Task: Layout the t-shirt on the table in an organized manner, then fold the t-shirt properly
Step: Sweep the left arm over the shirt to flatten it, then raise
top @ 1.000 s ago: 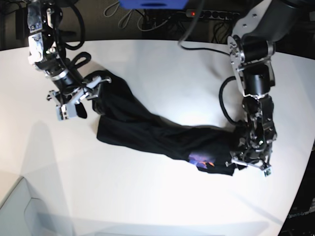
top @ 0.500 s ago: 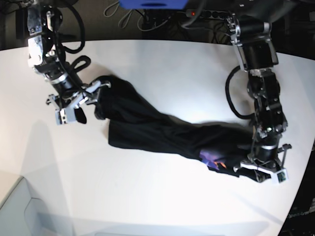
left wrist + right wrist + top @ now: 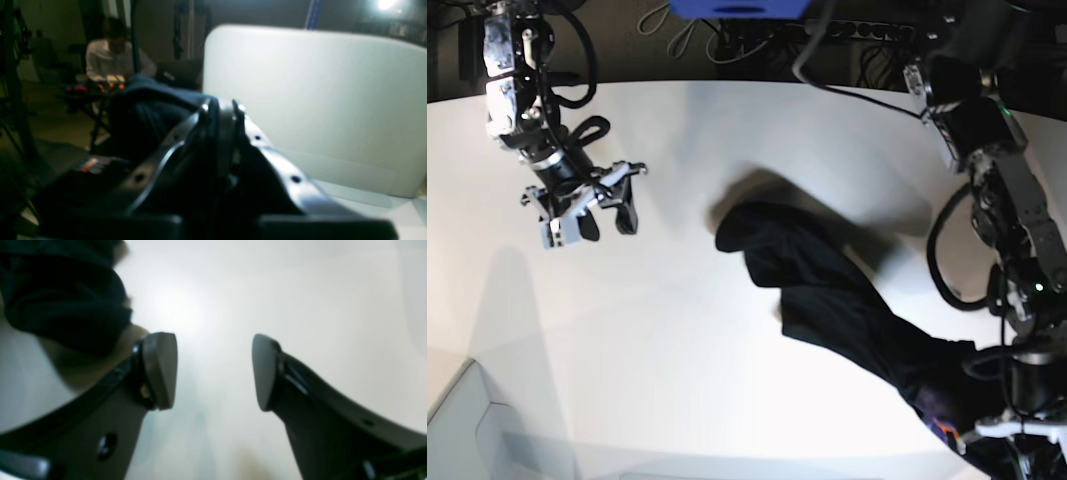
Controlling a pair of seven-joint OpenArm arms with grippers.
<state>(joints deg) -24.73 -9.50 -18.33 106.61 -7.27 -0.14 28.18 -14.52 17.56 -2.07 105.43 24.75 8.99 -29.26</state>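
The left gripper (image 3: 1017, 432) is clamped on the t-shirt (image 3: 847, 310) at the near right table (image 3: 677, 380) edge; the right gripper (image 3: 587, 205) hangs apart, empty, far left. The layout step is judged under way; the bunched cloth next requires regrasping and spreading.

Base view: we look down steeply from above on table (image 3: 677, 350), both arms in frame. Left wrist view: rides close behind left gripper (image 3: 220, 108), facing along table (image 3: 317, 100). Right wrist view: close over table (image 3: 213, 290). All share t-shirt (image 3: 847, 300).
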